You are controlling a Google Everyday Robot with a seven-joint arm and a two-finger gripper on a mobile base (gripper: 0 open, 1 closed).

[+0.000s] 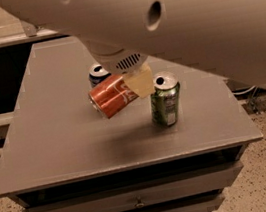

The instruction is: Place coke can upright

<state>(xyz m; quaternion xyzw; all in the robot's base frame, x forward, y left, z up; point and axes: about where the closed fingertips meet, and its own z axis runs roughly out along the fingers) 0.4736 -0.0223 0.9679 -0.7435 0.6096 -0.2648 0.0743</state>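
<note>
Above the desk (53,141), the gripper (132,84) hangs, jaws clenched on the tilted coke can (109,99). Released aslant, it may roll into the green can (166,105) just beside.

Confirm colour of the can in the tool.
Red-orange aluminium can, held by tool above grey table; camera view.

three drink cans: one coke can (112,95), one blue can (99,74), one green can (165,100). one grey table (67,139) with two drawers (138,198) showing below. one gripper (136,82), clamped on the coke can above the tabletop.
</note>
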